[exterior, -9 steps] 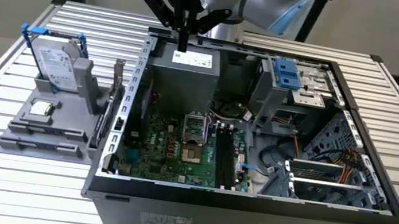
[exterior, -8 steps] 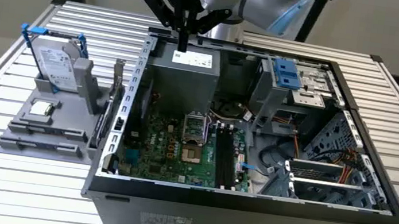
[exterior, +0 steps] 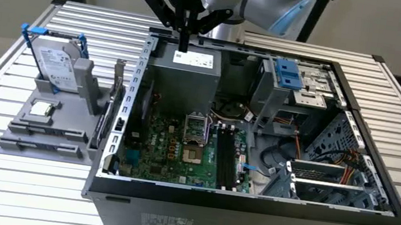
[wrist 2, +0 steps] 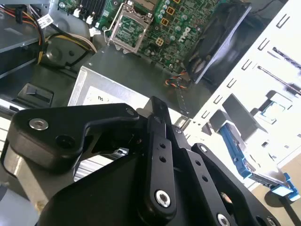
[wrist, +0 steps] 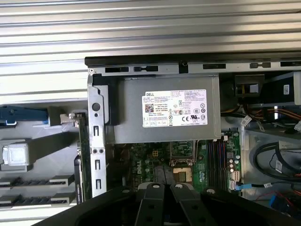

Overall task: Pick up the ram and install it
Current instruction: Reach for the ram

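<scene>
The black two-finger gripper appears closed and empty. The thin bluish-green ram stick, well apart from its fingers, is likely light, stiff and fragile; grip across the flat faces at mid-length.

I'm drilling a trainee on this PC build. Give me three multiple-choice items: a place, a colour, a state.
1. The hard drive has a frame that is: A red; B blue; C yellow.
2. The gripper hangs over: A the hard drive; B the power supply; C the motherboard.
3. The ram is: A gripped; B slotted in; C standing outside the case.
Answers: B, blue bars edge it; B, the jaws point down at its labelled top; C, it stands beside the case wall.
</scene>
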You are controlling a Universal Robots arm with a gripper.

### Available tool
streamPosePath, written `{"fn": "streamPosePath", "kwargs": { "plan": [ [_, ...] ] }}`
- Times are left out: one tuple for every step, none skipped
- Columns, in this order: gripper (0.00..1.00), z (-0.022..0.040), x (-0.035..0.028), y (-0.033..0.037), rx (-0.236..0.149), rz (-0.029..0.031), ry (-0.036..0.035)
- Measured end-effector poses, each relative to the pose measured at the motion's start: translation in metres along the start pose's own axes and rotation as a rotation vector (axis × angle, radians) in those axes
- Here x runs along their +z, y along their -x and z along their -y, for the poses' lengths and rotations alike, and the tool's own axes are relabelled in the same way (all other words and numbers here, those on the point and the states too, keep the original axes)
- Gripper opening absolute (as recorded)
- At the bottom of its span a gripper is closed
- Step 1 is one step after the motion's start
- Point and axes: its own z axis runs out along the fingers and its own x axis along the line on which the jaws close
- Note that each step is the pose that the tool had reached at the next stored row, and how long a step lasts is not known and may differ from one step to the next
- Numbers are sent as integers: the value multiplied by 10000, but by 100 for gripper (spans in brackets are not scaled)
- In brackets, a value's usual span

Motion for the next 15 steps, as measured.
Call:
{"fn": "streamPosePath", "kwargs": {
  "plan": [
    [0,1,-1,-8,1,0,-1],
    [0,1,-1,-15,0,-1,-1],
    [0,1,-1,-22,-1,-1,-1],
    [0,2,-1,-28,0,0,-1],
    [0,3,-1,-36,-1,0,0],
    [0,4,-2,-46,-1,-1,-1],
    [0,4,-2,-57,-1,-1,-1],
    [0,5,-2,-67,-1,-1,-1],
    [0,6,-2,-78,0,0,0],
    [0,6,-2,-88,-1,0,0],
    [0,7,-2,-99,-1,0,0],
    [0,8,-3,-112,0,0,0],
    [0,9,-3,-125,-1,0,0],
    [0,10,-3,-138,-1,0,0],
    [0,11,-4,-152,0,0,0]
  ]
}}
